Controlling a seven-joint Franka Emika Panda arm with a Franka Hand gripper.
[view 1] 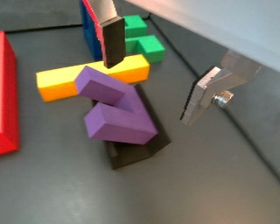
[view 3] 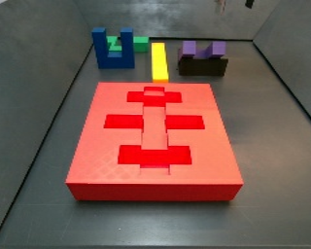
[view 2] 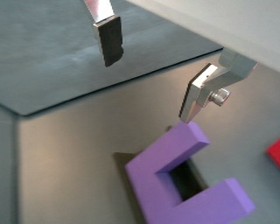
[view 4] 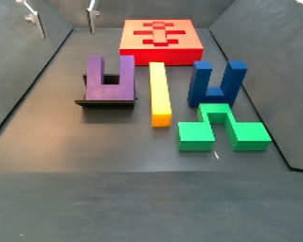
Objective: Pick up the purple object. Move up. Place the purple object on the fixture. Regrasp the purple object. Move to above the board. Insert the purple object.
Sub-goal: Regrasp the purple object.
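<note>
Fingers (view 1: 163, 77) (apart) above purple object (view 1: 116, 108)

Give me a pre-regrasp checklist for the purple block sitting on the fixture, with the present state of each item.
1. Purple object seated on the fixture, prongs up: ok.
2. Gripper empty, jaws apart: ok.
3. Gripper clear of the block, raised above it in both wrist views: ok.
4. Yellow bar apart from the fixture, leaving finger room: ok.
5. Fingers lined up with the block's faces: cannot tell.
6. Board cutouts free of pieces: ok.
</note>
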